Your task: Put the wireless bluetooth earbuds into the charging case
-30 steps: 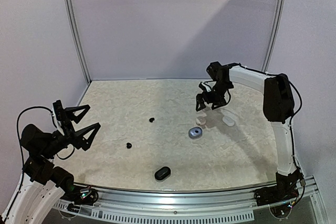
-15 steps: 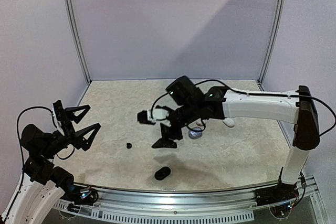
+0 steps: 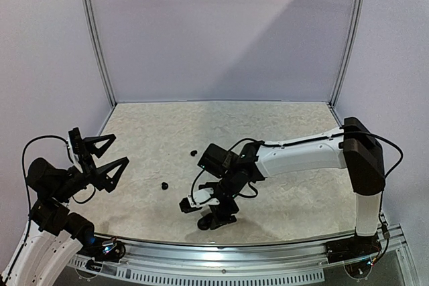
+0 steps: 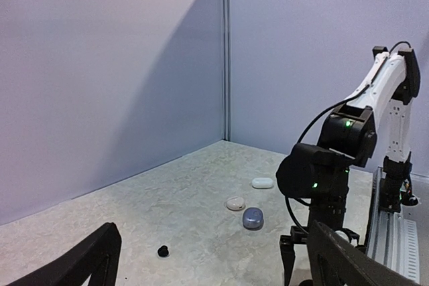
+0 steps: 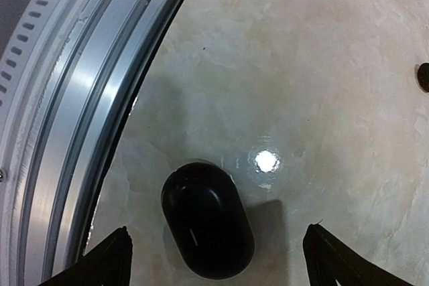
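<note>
A closed black charging case [image 5: 208, 219] lies near the table's front edge. My right gripper [image 5: 218, 264] hovers straight above it, open, a finger on each side and clear of the case. From the top the right gripper [image 3: 209, 211] covers most of the black case [image 3: 210, 224]. Two black earbuds lie loose on the table, one [image 3: 193, 153] farther back and one [image 3: 164, 185] nearer the left; the former shows as a black earbud [image 4: 163, 251] in the left wrist view. My left gripper [image 3: 115, 150] is raised at the left, open and empty.
A white case [image 4: 262, 182], a beige case [image 4: 235, 203] and a blue-grey case [image 4: 253, 218] lie in a group toward the back right, behind the right arm. The metal rail [image 5: 67, 98] of the front edge runs close beside the black case.
The right arm has swung from the cases at the back right across the table to the front, and now hangs over the black case. The left arm has not moved.
</note>
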Tool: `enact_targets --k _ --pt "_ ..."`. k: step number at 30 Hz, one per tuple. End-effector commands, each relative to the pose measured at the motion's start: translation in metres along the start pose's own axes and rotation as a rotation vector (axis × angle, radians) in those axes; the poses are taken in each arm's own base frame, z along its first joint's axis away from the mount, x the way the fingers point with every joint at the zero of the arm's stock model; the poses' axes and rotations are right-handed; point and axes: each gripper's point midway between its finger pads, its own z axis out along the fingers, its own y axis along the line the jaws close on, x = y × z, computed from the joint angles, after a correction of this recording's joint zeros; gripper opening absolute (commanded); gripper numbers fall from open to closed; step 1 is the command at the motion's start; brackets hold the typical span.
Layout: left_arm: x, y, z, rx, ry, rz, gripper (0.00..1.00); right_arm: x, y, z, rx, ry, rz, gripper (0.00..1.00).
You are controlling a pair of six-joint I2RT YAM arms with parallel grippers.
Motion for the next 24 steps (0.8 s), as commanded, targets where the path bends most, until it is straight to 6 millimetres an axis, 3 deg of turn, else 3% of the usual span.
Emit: enact_targets --k 1,8,14,16,20,22,24 --pt "0.004 0.003 0.001 -0.009 0.018 -0.003 0.98 0.011 0.011 0.022 -0.041 0.034 0.002 0.87" --pt "0.005 0.004 0.001 -0.013 0.02 -0.005 0.98 0.015 0.009 0.032 -0.046 0.054 0.006 0.75" --pt "0.004 0.007 0.001 -0.027 0.019 -0.014 0.98 0.012 0.005 0.029 -0.038 0.059 0.001 0.35" --pt "0.003 0.011 0.001 -0.051 0.015 -0.027 0.98 0.005 0.0 0.024 -0.012 0.042 -0.009 0.29" --pt "0.0 0.019 0.002 -0.099 0.003 -0.103 0.94 -0.028 -0.03 -0.002 0.141 -0.045 -0.023 0.21" --pt "0.001 0.02 0.003 -0.098 0.004 -0.146 0.92 -0.052 -0.059 -0.027 0.303 -0.11 -0.03 0.18" --pt "0.003 0.019 0.004 -0.091 0.012 -0.188 0.88 -0.081 -0.09 -0.065 0.482 -0.19 -0.011 0.16"
